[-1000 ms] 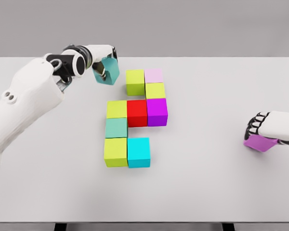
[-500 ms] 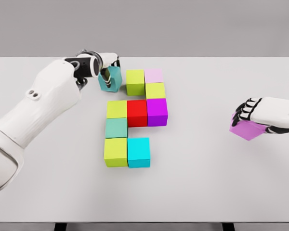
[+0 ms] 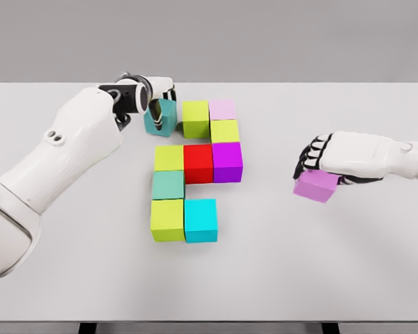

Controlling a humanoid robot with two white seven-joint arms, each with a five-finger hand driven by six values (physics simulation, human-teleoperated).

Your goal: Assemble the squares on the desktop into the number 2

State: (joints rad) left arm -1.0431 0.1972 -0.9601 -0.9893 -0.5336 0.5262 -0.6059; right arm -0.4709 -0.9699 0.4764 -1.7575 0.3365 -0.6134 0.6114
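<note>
Coloured cubes form a partial figure on the white table (image 3: 320,278). Top row: an olive cube (image 3: 195,117) and a pale pink cube (image 3: 222,109). Below are a yellow-green cube (image 3: 224,131), a magenta cube (image 3: 227,161), a red cube (image 3: 198,163) and an olive cube (image 3: 168,158). Further down are a sea-green cube (image 3: 168,184), a lime cube (image 3: 167,219) and a cyan cube (image 3: 200,220). My left hand (image 3: 157,104) is shut on a teal cube (image 3: 161,118) just left of the top olive cube. My right hand (image 3: 319,160) is shut on a violet cube (image 3: 317,186) to the figure's right.
The table's far edge (image 3: 299,83) runs behind the cubes. My left arm (image 3: 63,153) crosses the table's left side.
My right hand carried the violet cube leftward toward the figure. My left hand brought the teal cube down beside the top olive cube.
</note>
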